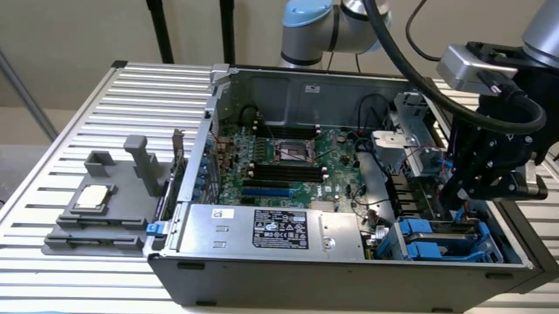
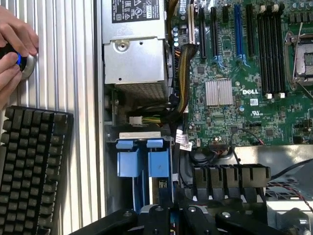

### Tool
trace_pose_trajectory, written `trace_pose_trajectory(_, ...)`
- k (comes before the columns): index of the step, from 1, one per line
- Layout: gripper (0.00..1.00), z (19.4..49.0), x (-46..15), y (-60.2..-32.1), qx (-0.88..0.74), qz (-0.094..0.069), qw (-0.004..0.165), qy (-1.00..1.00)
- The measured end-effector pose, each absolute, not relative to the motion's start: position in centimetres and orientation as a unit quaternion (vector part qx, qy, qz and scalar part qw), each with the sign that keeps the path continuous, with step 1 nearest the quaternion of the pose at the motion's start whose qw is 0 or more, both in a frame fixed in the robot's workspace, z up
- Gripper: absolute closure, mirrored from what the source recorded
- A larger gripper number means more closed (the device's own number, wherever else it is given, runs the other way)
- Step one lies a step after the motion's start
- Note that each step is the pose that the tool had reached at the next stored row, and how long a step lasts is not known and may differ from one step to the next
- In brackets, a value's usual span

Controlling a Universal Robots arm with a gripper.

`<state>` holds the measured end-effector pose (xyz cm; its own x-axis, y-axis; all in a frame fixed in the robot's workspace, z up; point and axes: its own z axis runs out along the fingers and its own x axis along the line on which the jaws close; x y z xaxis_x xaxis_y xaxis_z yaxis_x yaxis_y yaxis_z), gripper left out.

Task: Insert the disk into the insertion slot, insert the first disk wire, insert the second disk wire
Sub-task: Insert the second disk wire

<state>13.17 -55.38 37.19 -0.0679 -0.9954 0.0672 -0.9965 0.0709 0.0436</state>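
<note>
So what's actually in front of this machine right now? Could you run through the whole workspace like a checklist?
Surface: a ribbed metal table carrying an open computer case.
Job's things: the disk sits in the insertion slot, between its blue clips, at the case corner on the exterior view's right.
Clutter: a grey fixture holding a processor chip, on the exterior view's left; a black keyboard.
Hand: the robot's hand hangs just above the slot; it is nearly shut.
Cables: a yellow and black wire bundle beside the silver power supply.
Surroundings: a person's hand on a round knob on the table.
</note>
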Motion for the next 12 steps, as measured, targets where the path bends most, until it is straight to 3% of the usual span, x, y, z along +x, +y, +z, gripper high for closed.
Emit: trace_pose_trajectory(12,0.84,36.0,12.9,-57.4,0.69,-0.008,0.012,-0.724)
